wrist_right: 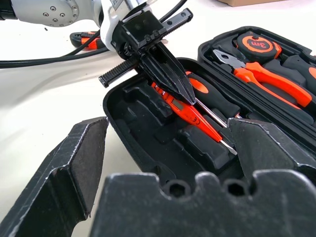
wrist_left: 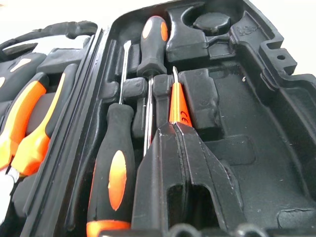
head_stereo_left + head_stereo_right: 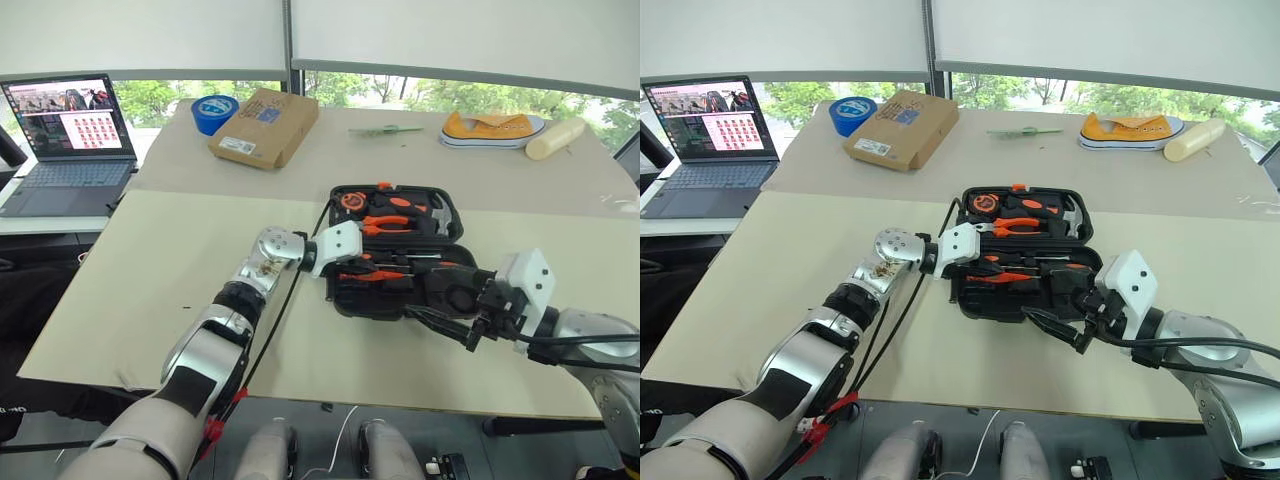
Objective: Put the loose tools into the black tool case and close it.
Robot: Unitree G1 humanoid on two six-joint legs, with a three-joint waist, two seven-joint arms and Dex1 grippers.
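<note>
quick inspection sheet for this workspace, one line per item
surface: beige table, two joined tops
job's things: black tool case open; two screwdrivers seated; slim tester screwdriver over its recess
clutter: cardboard box, blue tape roll, yellow shoe
grippers: left tool shut on tester screwdriver; right tool open beside case
cables: black cable along left arm
surroundings: laptop, windows

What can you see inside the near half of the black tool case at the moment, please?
In the black tool case: two black-and-orange screwdrivers, and the slim orange tester screwdriver, pinched by the shut left gripper. The gripper hides the tester's handle end.
</note>
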